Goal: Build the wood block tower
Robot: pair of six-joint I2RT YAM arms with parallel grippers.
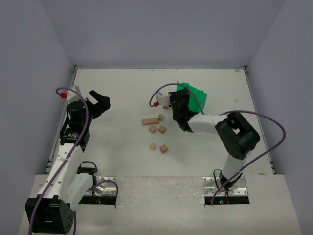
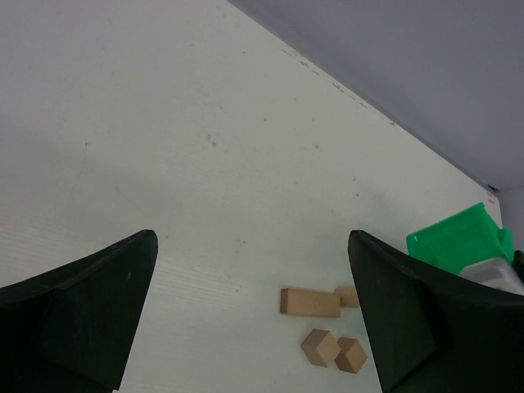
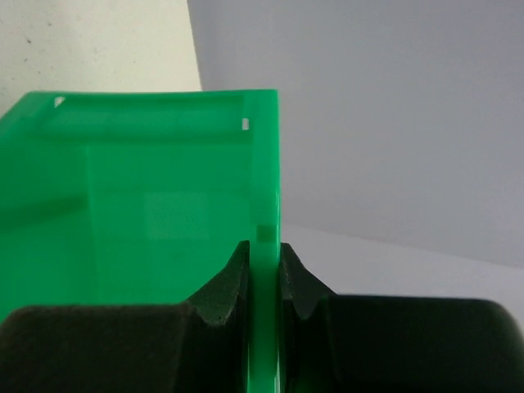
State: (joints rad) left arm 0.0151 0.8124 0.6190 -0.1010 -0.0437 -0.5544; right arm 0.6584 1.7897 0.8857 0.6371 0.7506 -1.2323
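From above, the wooden blocks (image 1: 153,129) lie loose on the table (image 1: 112,88), with nothing stacked yet. A bar (image 1: 150,121) has one small round block just beside its right end, two cubes sit close together below it, and two more lie nearer the arms. The right claw (image 1: 177,105) reaches in just right of them and is joined to the green bin (image 1: 195,95). The left claw (image 1: 99,102) hangs well apart at the left, spread wide and holding nothing.

The left wrist view looks between its own spread fingers (image 2: 90,303) at mostly bare table. The bar, part of another block at its right end and two cubes sit low on the right, with the bin's corner beyond them.

The right wrist view shows what the overhead one cannot: the claw's pads are pressed together on the bin's thin rim wall. No blocks appear here, and I cannot tell whether the bin is lifted or resting on the table.

In my judgement the risk is the bin. An edge pinch on smooth plastic could twist or slip, and the blocks lie just beside it. A dropped or swung bin would probably scatter them, and the right wrist camera cannot see them there. The blocks are tiny against the claws, so picking one could nudge its close neighbour.
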